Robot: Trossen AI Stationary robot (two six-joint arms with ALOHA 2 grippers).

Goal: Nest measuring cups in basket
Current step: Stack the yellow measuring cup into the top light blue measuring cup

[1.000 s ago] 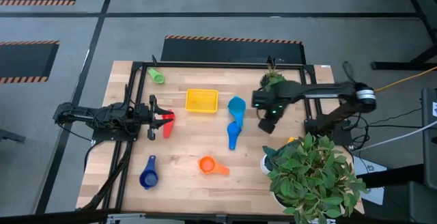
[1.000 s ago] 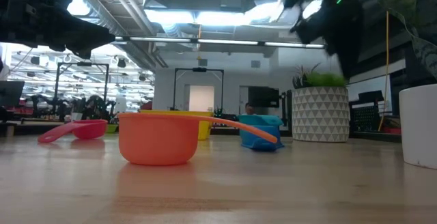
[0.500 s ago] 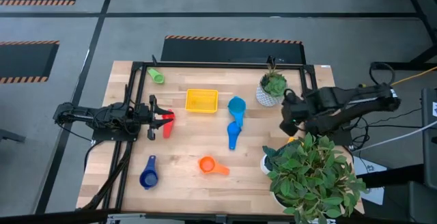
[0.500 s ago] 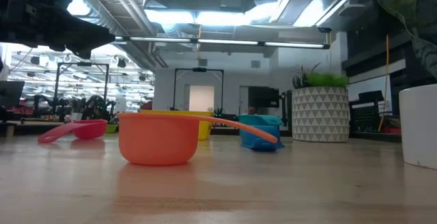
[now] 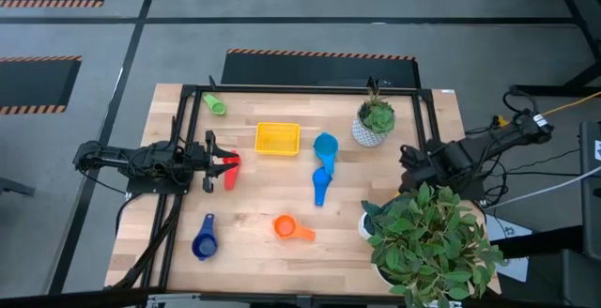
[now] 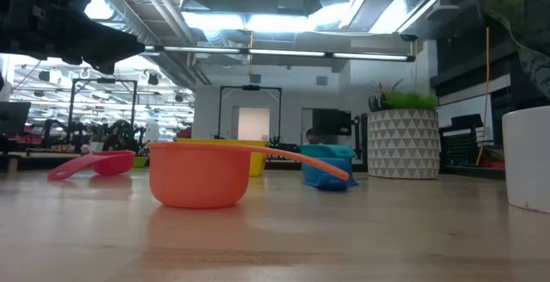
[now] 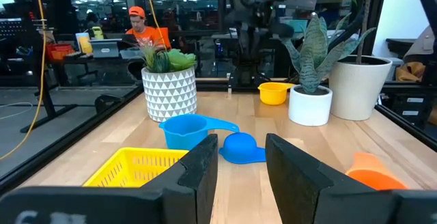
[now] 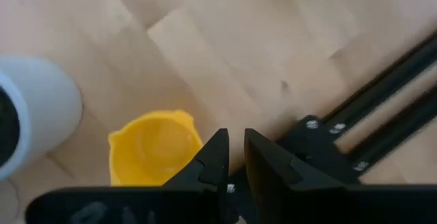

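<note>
Overhead view of the bench (image 5: 282,181) with both arms drawn back to its sides. The basket (image 5: 277,139) sits near the far middle and holds no cups. The green cup (image 5: 215,104) lies at the far left corner, well apart from the rest. The light blue cup (image 5: 325,146) stands just right of the basket, and the blue cup (image 5: 320,185) lies bowl-down just nearer, touching or almost touching it. The orange cup (image 5: 287,226) rests near the front middle, its handle pointing right. The dark blue cup (image 5: 204,242) lies at the front left. The red cup (image 5: 230,169) lies at the left side, below the tip of the left hand (image 5: 214,159).

The left hand hovers high by the left edge; its wrist view shows the two fingers (image 7: 194,173) partly apart with nothing between them. The right hand (image 5: 410,161) is at the right edge, between the patterned pot (image 5: 374,128) and the large plant (image 5: 427,238). Its fingers (image 8: 213,159) are nearly closed with only a thin gap and hold nothing. They point down at bare wood beside a small yellow bowl (image 8: 153,145) and a white pot (image 8: 34,108).
</note>
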